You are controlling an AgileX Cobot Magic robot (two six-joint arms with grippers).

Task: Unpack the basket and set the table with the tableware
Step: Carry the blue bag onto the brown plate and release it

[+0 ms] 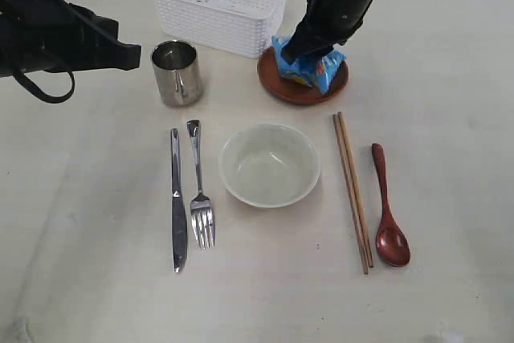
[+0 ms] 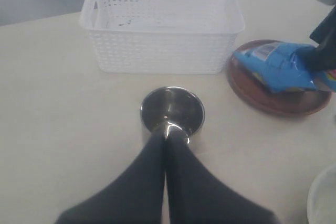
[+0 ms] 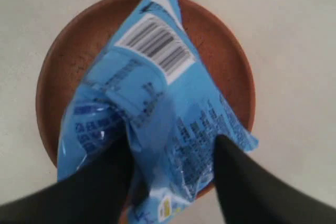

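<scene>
Seven pieces of tableware were seen laid out on the table (image 1: 450, 78), a pale cream tabletop of wood look, behind whose far edge only a grey strip of the room was shown. The basket (image 1: 217, 6) was placed at the far side, its long axis across the view and a little turned, its opening upward. The mug (image 1: 177, 72) was set upright near its left corner, and the plate (image 1: 285, 87) just beside its right corner, with a blue packet (image 1: 317, 70) lying on it. In front, the knife (image 1: 177, 206) and the fork (image 1: 201, 198) were laid side by side to the left of the bowl (image 1: 269, 165), long axes from far to near, blade tip and tines toward the near edge. The chopsticks (image 1: 352, 190) and the spoon (image 1: 385, 206) were laid to the right, slightly slanted, the spoon's scoop at the near end. The left gripper (image 2: 167, 137) was pressed fully together, nothing held, close to the mug. The right gripper (image 3: 170, 148) was partly open over the plate with the packet between its fingers; contact could not be told. Much bare tabletop was left right of the spoon, left of the knife and toward the near edge.
</scene>
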